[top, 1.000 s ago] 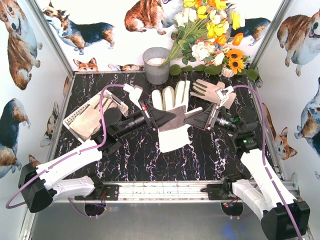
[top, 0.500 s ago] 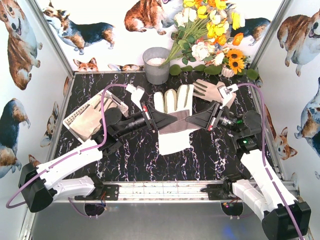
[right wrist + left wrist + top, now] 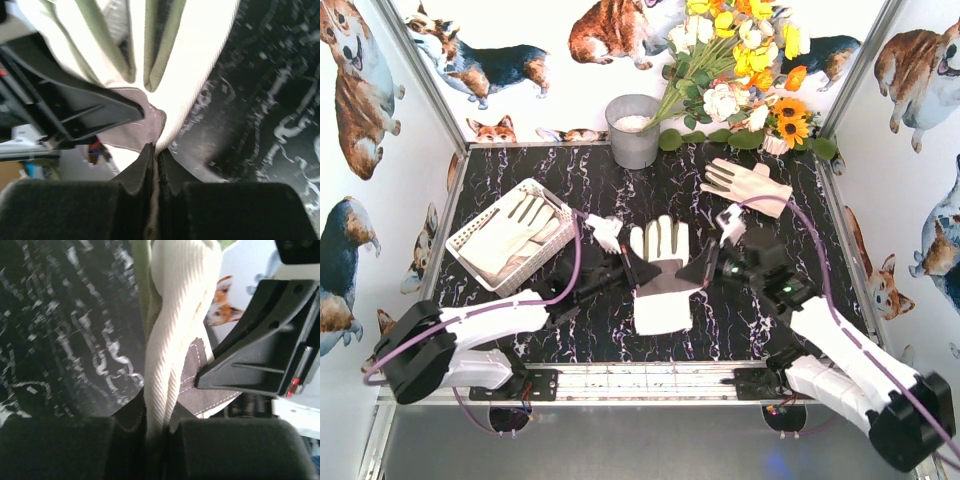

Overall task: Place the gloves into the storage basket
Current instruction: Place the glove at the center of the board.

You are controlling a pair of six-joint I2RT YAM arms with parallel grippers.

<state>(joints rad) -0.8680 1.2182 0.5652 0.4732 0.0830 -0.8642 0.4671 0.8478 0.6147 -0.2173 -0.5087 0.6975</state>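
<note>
Basket [image 3: 542, 264] holds cream-white gloves [image 3: 516, 224] lying flat inside.

Tabletop layout. The storage basket [image 3: 486, 213] sits at the left of the table [image 3: 740, 320], with gloves lying inside it. Another glove [image 3: 660, 285] is at the table's centre, fingers toward the back. The left gripper [image 3: 642, 272] meets its left edge and the right gripper [image 3: 692, 275] its right edge. One more glove [image 3: 745, 183] lies behind it, to the right. The bucket [image 3: 633, 130] stands at back centre, with the flowers [image 3: 740, 60] to its right.
</note>
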